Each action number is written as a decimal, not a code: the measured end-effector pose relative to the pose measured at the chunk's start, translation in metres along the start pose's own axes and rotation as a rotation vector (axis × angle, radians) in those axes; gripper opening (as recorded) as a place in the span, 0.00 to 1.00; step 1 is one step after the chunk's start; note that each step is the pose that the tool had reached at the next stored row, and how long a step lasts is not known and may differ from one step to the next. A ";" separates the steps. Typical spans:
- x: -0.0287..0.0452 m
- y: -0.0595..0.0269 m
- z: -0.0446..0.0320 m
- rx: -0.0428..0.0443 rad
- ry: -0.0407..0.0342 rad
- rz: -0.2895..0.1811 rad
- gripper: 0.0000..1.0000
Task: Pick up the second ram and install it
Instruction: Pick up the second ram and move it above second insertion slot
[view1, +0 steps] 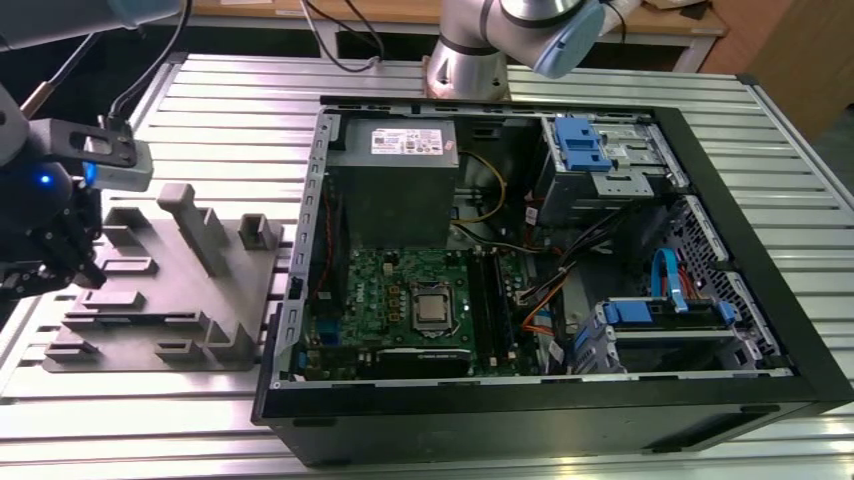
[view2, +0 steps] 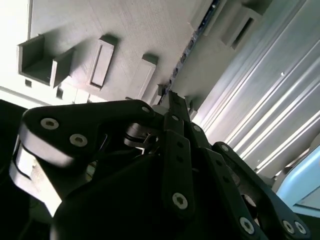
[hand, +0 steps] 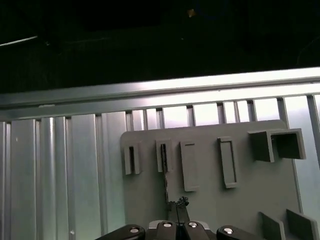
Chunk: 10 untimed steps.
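Black gripper (view1: 54, 255) is hanging over the exterior view's left end of a grey plastic holder block (view1: 147, 300) on the ribbed metal surface (view1: 200, 100). In the first wrist view the jaws are sitting narrow, pinching the near end of the second ram (hand: 165, 175), a slim flat dark memory stick seen edge-on, lining up with one holder slot; cannot tell whether it is clear of that slot. Open black computer case (view1: 747, 350) with green motherboard (view1: 387, 290) is lying beside the holder.

Grey holder block (view1: 147, 300), green motherboard (view1: 387, 290), black tool (view2: 173, 100), seemingly dark ram (hand: 164, 175), silver ribbed table (view1: 240, 90).
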<state>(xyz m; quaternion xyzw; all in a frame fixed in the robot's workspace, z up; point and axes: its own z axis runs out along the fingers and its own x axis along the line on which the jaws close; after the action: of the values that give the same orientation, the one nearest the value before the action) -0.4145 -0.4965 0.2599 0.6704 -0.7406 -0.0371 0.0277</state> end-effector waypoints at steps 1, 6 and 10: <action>0.0000 0.0000 0.0002 -0.0005 0.0023 -0.017 0.07; 0.0001 -0.0001 0.0011 -0.0017 0.0115 -0.081 0.07; 0.0000 -0.0001 0.0011 -0.0017 0.0115 -0.082 0.07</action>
<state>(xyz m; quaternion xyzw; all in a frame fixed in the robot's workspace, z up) -0.4145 -0.4965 0.2587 0.7002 -0.7124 -0.0350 0.0310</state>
